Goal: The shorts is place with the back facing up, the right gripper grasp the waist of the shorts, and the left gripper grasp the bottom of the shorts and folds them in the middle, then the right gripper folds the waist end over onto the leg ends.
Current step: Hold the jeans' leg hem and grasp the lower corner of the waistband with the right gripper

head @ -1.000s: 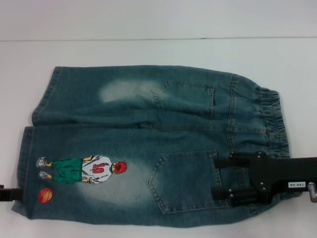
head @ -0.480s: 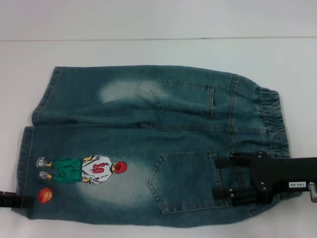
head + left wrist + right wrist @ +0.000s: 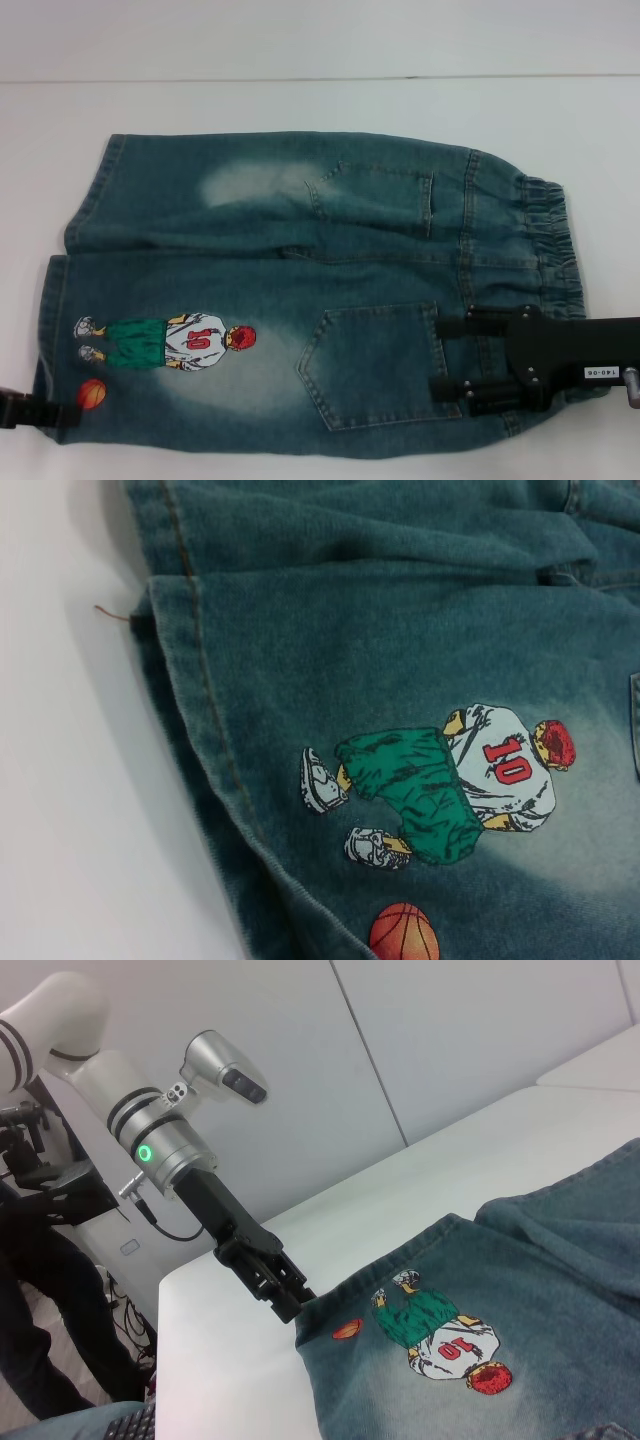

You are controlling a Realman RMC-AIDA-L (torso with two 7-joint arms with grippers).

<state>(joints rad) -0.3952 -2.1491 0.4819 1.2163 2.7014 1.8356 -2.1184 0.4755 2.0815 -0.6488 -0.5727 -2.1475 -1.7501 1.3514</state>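
The shorts (image 3: 300, 260) lie flat on the white table, back up, both patch pockets showing. The crinkled waist (image 3: 555, 240) is on the right and the leg ends (image 3: 55, 300) on the left. My right gripper (image 3: 447, 357) hovers open over the near pocket just inside the waistband, both fingers reaching across the pocket's edge. My left gripper (image 3: 72, 412) reaches the bottom hem beside the embroidered basketball (image 3: 91, 393). In the right wrist view the left gripper (image 3: 293, 1305) touches the hem corner. The left wrist view shows the hem (image 3: 200, 730) and the cartoon player (image 3: 450, 780).
The white table (image 3: 320, 100) has bare surface beyond the shorts, and its far edge meets a pale wall. In the right wrist view, dark equipment and cables (image 3: 40, 1190) stand past the table's end, behind the left arm.
My left gripper has slid in from the left edge toward the hem near the basketball and a little nearer the front. The right gripper and shorts have stayed put.
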